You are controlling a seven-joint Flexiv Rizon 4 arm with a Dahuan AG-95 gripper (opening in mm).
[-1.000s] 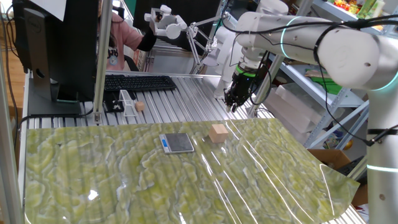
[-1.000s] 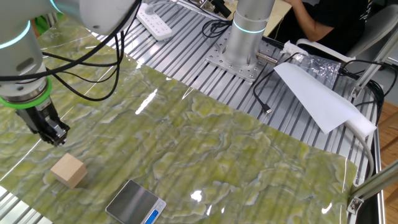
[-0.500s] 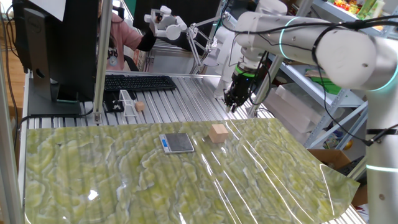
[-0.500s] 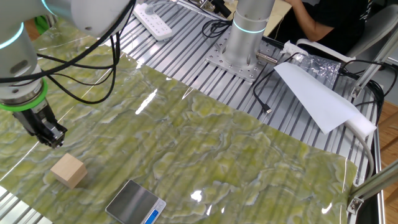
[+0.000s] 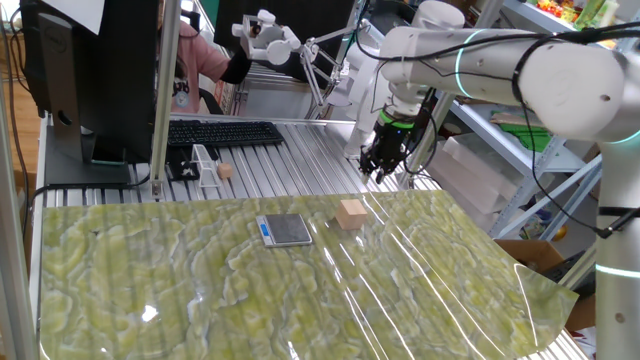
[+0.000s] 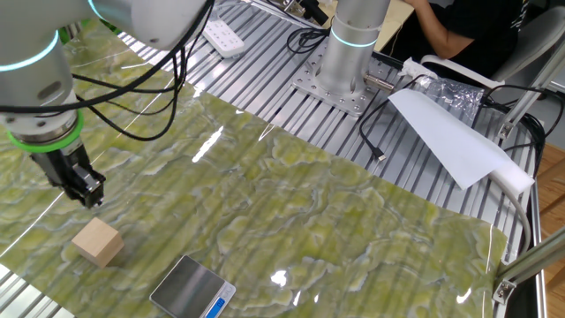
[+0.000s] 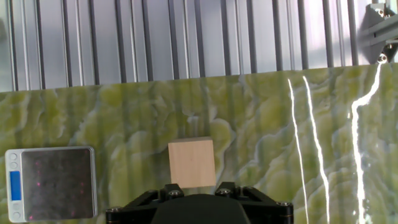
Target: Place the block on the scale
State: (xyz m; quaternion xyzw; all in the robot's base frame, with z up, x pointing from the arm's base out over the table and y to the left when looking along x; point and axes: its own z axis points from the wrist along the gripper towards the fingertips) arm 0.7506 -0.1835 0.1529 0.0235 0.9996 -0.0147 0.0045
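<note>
The block (image 5: 350, 213) is a light tan wooden cube on the green marbled mat, just right of the scale (image 5: 286, 229), which is flat with a dark grey plate and a blue front strip. In the other fixed view the block (image 6: 97, 242) lies left of the scale (image 6: 191, 288). My gripper (image 5: 376, 168) hangs above the mat's far edge, behind the block and clear of it; it also shows in the other fixed view (image 6: 86, 190). In the hand view the block (image 7: 192, 163) sits just ahead of the gripper (image 7: 198, 190), the scale (image 7: 52, 183) at the left. The jaws look open and empty.
A black keyboard (image 5: 224, 132), a small clear stand and a tiny tan block (image 5: 226, 171) lie on the slatted metal table behind the mat. A monitor and a post stand at the back left. The arm's base (image 6: 346, 53) and white paper (image 6: 446, 132) are on the far side.
The gripper has shifted slightly sideways over the mat's far edge, toward the block's line. The block and scale have not moved.
</note>
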